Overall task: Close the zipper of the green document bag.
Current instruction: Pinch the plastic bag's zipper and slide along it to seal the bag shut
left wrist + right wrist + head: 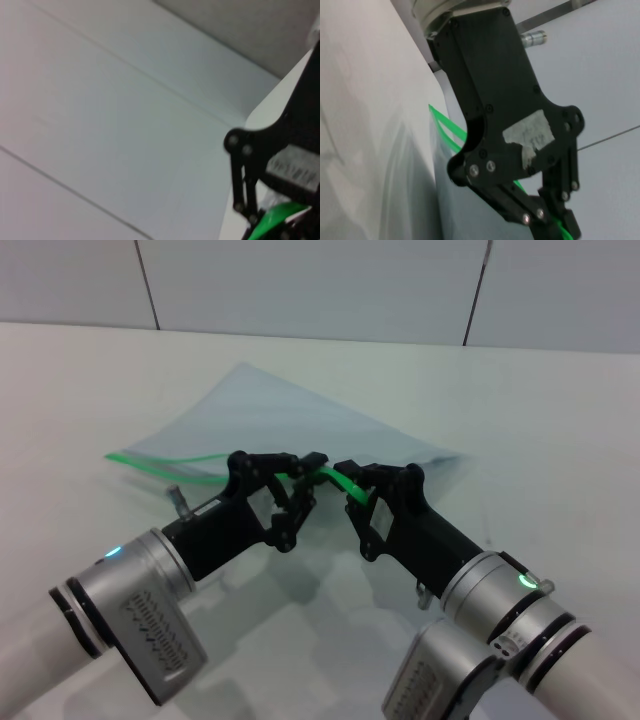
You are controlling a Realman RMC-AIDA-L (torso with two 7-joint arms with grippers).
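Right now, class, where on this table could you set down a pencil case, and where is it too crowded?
Bare table lies left of the green document bag and right of it. Crowded: the near middle, where the left end effector and right end effector meet at the zipper.

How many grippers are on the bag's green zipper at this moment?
2. The left gripper pinches the zipper near its middle; the right gripper grips it just beside, lifting that edge of the green document bag.

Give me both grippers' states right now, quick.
Left gripper: shut on the zipper of the green document bag, near mid-edge.
Right gripper: shut on the same zipper, just beside the left.
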